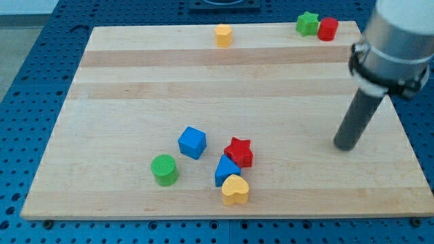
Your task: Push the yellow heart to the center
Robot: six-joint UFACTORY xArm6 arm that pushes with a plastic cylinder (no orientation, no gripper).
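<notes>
On the counter (135, 81), going left to right: a green cylinder (164, 169), a blue cube (192, 142), a blue triangle (226, 169) touching the yellow heart (235, 190) near the view's bottom, a red star (239, 152). The tip (346, 144) stands well right; no claw shows.
</notes>
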